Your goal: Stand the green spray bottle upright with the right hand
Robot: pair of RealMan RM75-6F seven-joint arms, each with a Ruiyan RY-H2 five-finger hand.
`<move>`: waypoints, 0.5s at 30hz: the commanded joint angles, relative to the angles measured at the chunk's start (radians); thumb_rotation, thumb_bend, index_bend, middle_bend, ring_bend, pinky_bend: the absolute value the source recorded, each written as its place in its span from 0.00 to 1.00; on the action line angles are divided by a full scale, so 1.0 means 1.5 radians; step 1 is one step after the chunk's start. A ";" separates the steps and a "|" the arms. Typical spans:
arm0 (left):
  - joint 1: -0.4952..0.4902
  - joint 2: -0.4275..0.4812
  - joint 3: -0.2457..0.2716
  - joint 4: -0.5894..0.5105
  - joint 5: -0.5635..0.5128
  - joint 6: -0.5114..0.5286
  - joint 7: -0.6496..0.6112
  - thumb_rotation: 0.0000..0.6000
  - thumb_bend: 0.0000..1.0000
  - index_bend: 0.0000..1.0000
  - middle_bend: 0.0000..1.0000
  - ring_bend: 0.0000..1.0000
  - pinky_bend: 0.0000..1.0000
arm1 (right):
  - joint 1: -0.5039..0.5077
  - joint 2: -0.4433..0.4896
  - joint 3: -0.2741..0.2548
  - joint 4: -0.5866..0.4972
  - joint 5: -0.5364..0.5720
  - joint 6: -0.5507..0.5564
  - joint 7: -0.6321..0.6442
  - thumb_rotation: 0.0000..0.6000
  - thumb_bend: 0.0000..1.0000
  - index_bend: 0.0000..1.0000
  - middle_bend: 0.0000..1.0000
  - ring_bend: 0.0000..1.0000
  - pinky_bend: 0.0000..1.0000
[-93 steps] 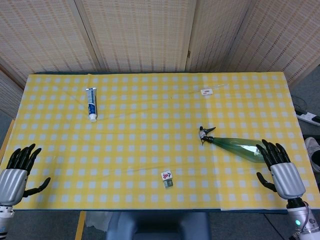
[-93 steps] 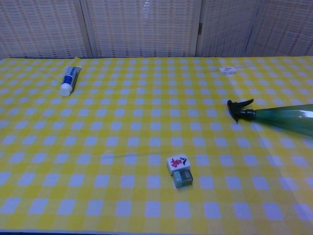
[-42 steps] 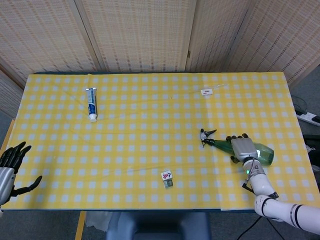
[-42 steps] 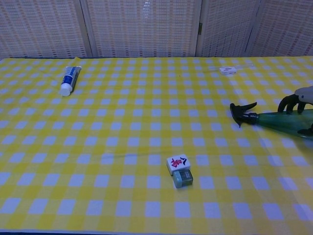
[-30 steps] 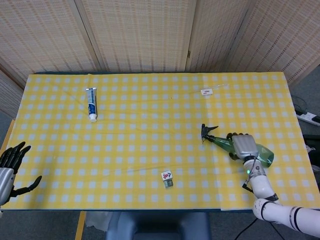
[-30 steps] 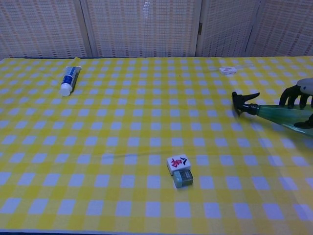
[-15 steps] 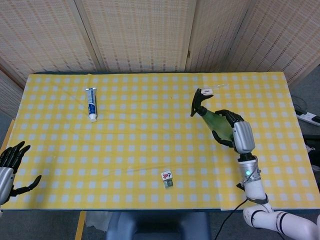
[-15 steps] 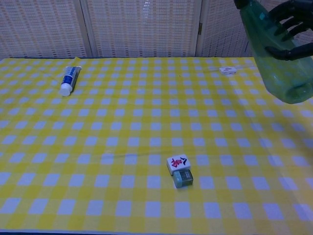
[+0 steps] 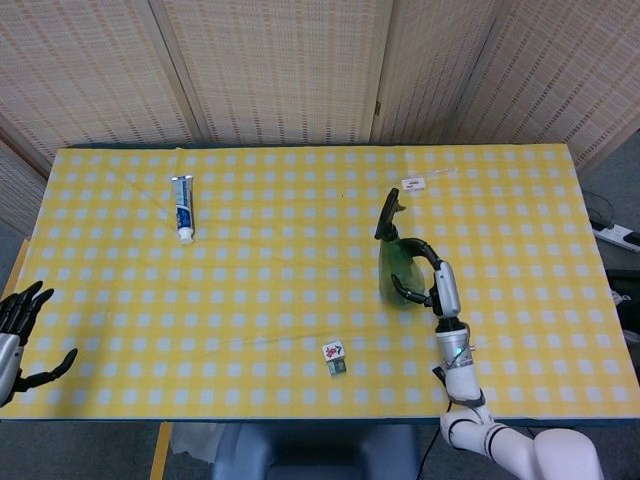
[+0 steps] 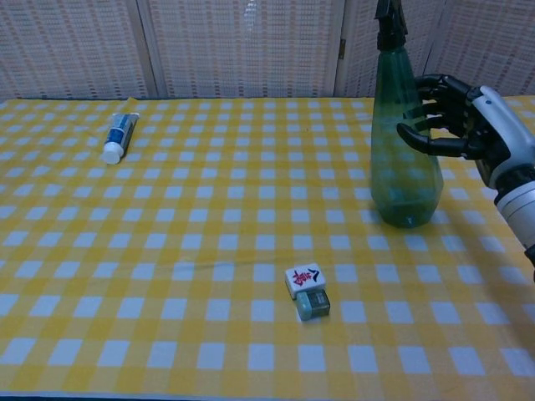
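The green spray bottle stands upright on the yellow checked tablecloth, right of centre, black nozzle on top. My right hand is at its right side and holds it, thumb across the front of the body and fingers curled round the back. My left hand hangs off the table's front left corner, fingers spread and empty; the chest view does not show it.
A toothpaste tube lies at the far left. A mahjong tile with a small green block beside it sits near the front edge. A small white packet lies behind the bottle.
My right hand took hold of the lying bottle, lifted and tilted it, and has now set it upright on the cloth further left. The left hand drifted slightly.
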 commanded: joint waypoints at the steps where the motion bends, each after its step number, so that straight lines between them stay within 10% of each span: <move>1: 0.001 0.001 -0.001 0.003 -0.001 0.001 -0.006 0.65 0.35 0.00 0.03 0.00 0.00 | 0.006 -0.017 0.008 0.028 -0.001 -0.006 0.025 1.00 0.38 0.61 0.51 0.51 0.52; 15: 0.001 0.001 -0.002 -0.001 0.002 0.003 0.003 0.65 0.35 0.00 0.03 0.00 0.00 | -0.044 0.007 -0.026 0.044 -0.035 0.031 0.062 1.00 0.38 0.44 0.45 0.46 0.46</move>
